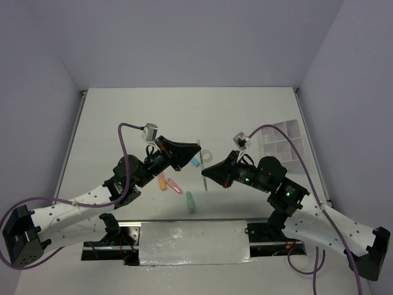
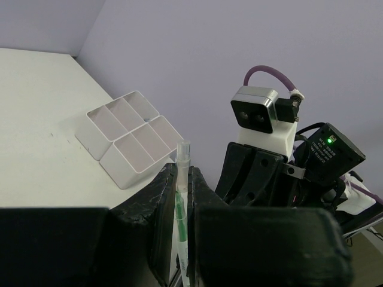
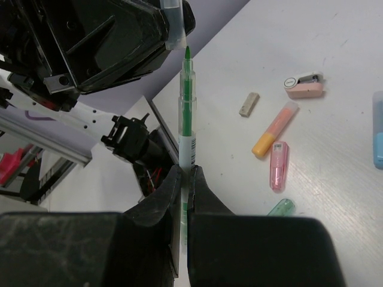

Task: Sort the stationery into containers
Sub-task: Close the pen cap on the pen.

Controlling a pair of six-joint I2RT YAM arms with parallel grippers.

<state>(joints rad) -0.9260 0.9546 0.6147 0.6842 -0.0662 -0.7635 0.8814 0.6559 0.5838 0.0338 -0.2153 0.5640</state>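
Green thin pen [image 3: 187, 119] pinched by right end effector [image 3: 186, 173]; left end effector [image 2: 183, 179] pinches its clear cap [image 3: 172, 27]. White divided plastic tray [image 1: 280, 140], 2 o'clock, looks empty; sorting barely begun.

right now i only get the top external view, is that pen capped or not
Observer: Not capped. In the right wrist view the green pen stands in the right gripper, its tip bare just below the clear cap.
Operator: who has the cap
Observer: The left gripper. Its wrist view shows a clear tube pinched between its fingers.
Operator: any pieces i can't see from up here
Observer: A tan eraser and a small pink piece lie near the orange marker.
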